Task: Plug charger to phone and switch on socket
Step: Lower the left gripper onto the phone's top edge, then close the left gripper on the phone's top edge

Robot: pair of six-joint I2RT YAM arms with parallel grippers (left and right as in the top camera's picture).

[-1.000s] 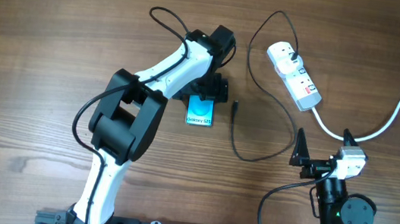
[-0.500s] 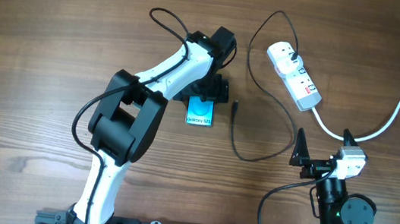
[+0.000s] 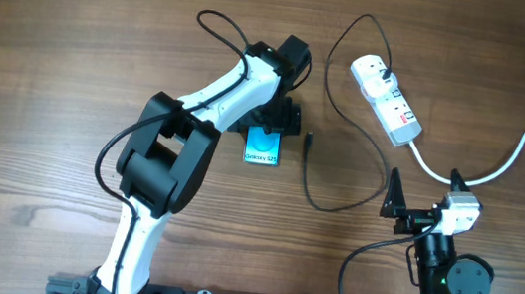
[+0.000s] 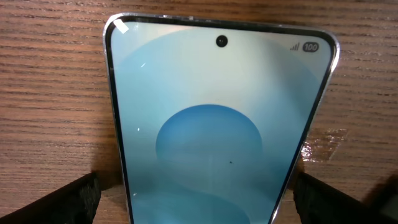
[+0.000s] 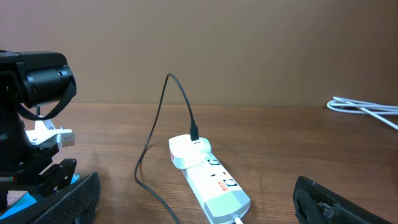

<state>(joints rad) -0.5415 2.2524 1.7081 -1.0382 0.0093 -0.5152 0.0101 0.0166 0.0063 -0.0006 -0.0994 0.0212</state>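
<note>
Nothing has visibly moved since the earlier frames, both arms and every object sit exactly where they were.

The left gripper (image 3: 275,126) is parked over the phone (image 3: 262,147), just left of centre in the overhead view. In the left wrist view its fingers (image 4: 78,199) sit in the bottom corners, one on each side of the phone, with a strip of wood showing between pad and phone edge. So it's spread wide and not gripping anything yet. The right gripper (image 3: 425,187) is at lower right, also wide open and empty.

The charger (image 3: 310,141) has its connector tip just right of the phone, not touching it. The cable loops down, round and back up to the socket (image 3: 386,100) at upper right.

My take on doing this step well:
- Close the left fingers squarely on the phone's long edges so it can't skate on the table (image 3: 74,44) when the plug gets pushed in.
- The selfie-camera end is at the top of the left wrist frame, so the port should be at the opposite end, which is out of view there. Best to check that before lining up.
- The right arm should pinch the connector body rather than the floppy cable, or it'll just bend.
</note>
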